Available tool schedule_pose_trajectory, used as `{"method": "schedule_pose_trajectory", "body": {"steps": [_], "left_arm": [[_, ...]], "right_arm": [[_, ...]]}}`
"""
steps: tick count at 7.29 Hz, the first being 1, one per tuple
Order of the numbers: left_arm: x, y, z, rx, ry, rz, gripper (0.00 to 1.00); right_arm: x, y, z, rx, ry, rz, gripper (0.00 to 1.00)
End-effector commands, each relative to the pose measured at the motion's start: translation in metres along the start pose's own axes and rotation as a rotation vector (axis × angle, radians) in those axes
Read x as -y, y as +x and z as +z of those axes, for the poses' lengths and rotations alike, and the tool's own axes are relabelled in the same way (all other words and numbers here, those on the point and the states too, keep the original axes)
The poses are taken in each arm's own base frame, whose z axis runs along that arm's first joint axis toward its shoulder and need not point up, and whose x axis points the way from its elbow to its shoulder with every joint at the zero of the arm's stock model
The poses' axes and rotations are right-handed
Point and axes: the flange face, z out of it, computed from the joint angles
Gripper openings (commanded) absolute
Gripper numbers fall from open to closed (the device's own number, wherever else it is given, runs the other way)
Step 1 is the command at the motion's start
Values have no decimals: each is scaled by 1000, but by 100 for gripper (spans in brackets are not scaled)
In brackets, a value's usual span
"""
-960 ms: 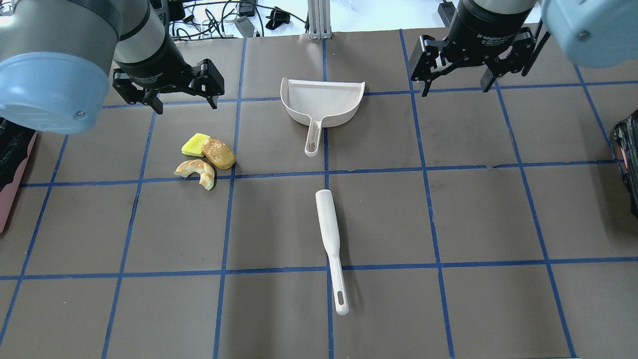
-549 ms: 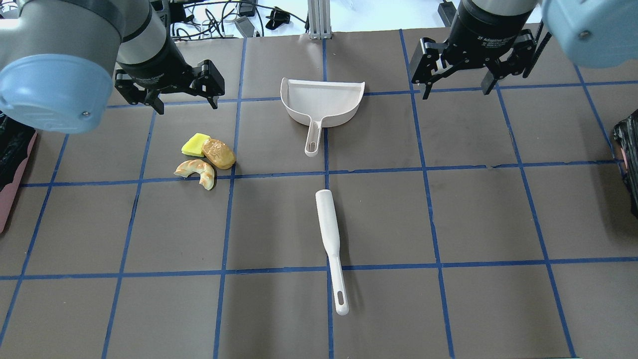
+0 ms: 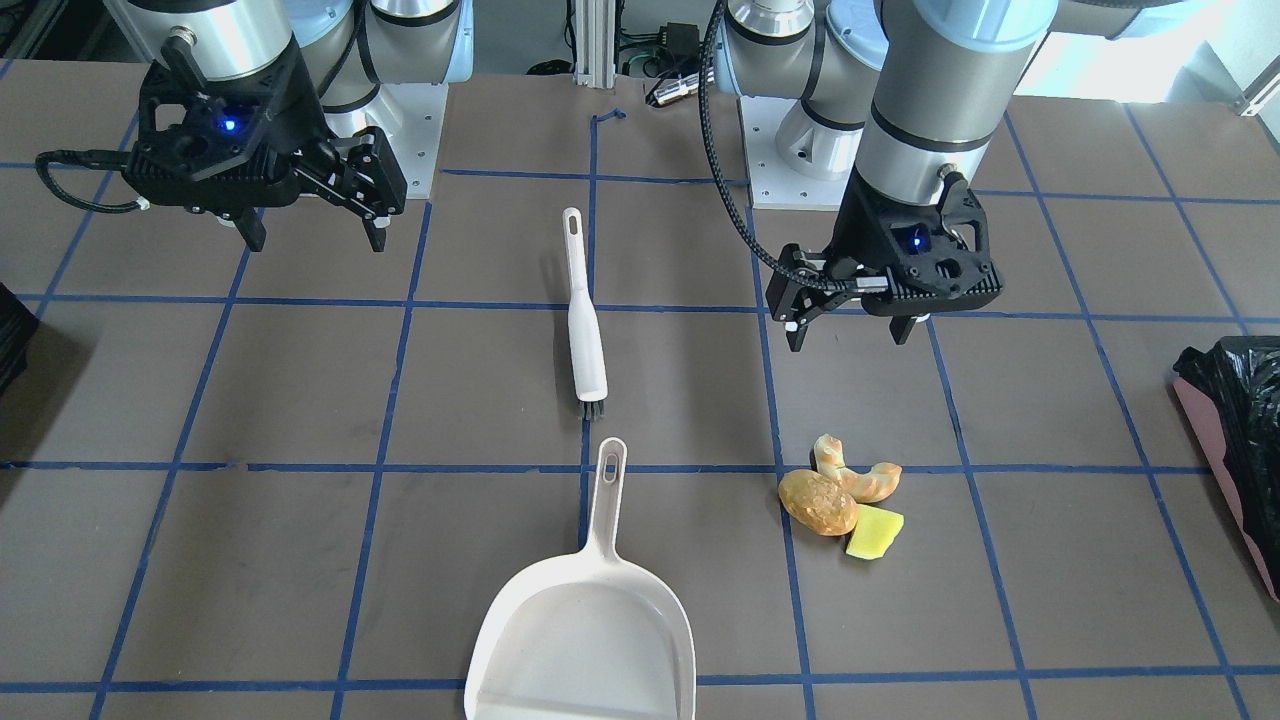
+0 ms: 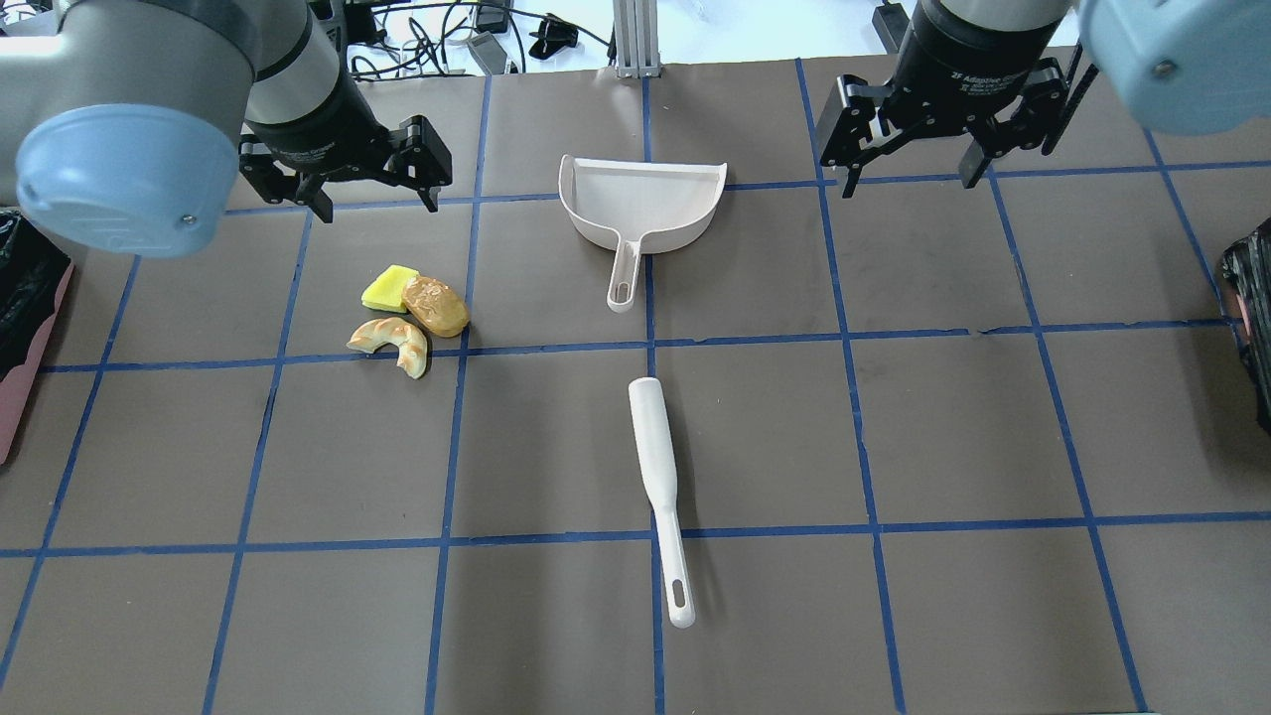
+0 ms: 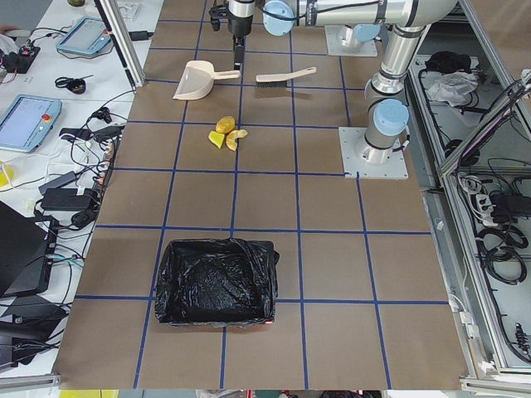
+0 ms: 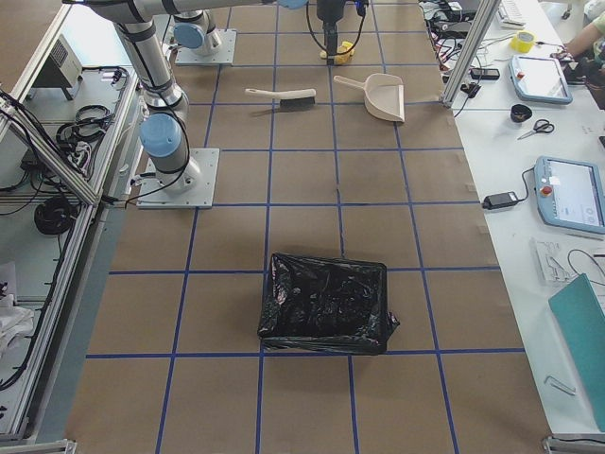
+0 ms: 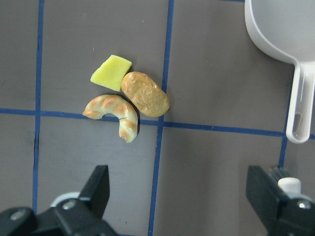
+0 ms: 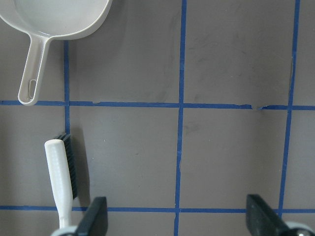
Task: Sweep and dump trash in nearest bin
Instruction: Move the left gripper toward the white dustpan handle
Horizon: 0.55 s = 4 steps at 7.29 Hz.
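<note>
Front-facing view: left gripper fingers spread wide, empty. Trash just off handle side of off-white plastic dustpan, toward robot's left: round brown bread-like lump, curved tan pastry piece, yellow wedge, all touching. Right gripper also wide, empty, on dustpan's other side.

Overhead: white brush robot-side of dustpan, long axis nearly in line with dustpan handle. Salmon-pink bin lined with black bag well beyond trash from dustpan.

Left wrist: trash ahead of fingers, dustpan off to side. Left arm looks nearer.
</note>
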Motion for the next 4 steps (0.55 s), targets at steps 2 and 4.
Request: {"method": "schedule_pose_trajectory", "body": {"steps": [2, 4], "left_arm": [[22, 23, 25, -10, 3, 9, 100], [41, 52, 47, -12, -9, -2, 100]], "right_arm": [[0, 0, 0, 1, -1, 0, 100], [1, 0, 3, 1, -10, -12, 100]]}}
